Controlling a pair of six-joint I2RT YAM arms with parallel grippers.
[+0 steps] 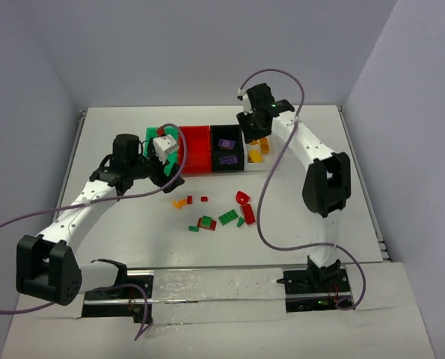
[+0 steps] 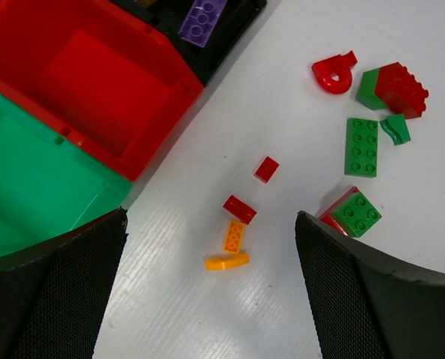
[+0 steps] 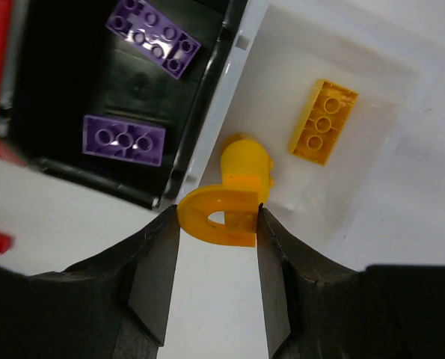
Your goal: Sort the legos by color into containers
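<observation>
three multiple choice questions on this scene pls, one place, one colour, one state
1. Where are the two purple bricks? A green bin B black bin C on the table
2. What colour is the piece in the right gripper? A orange-yellow B green C purple
3. The left gripper is: A shut on a brick B open, empty C out of view
1 B, both lie on its floor; 2 A, the gripped piece is orange-yellow; 3 B, its jaws stand wide apart.

1. Robotics lab test cell.
2. White table (image 1: 110, 129) boxed in by plain white walls (image 1: 170, 45).
3. Left arm (image 1: 80, 209) and right arm (image 1: 306, 148) bolted to a base plate (image 1: 215, 288), purple cables (image 1: 261, 209) trailing loose.
</observation>
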